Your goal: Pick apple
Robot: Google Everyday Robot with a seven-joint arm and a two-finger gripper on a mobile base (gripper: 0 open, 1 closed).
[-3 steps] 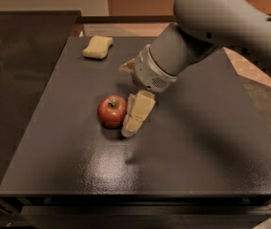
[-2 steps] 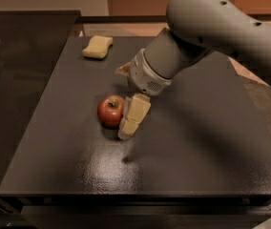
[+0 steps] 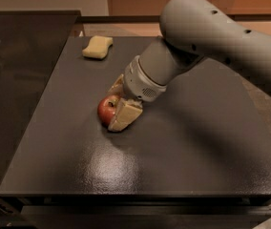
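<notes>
1. Yellow sponge (image 3: 97,47) sits way back on the dark tabletop (image 3: 183,147), far-left corner.
2. Red apple (image 3: 107,109) is left of centre, nearer us.
3. Pincer (image 3: 112,109) is down around it, half open and closing, one finger each side.
4. Grey arm (image 3: 221,37) comes in from the right.

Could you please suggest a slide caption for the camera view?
Gripper low at the red apple on the dark table; yellow sponge apart near the far edge.
</notes>
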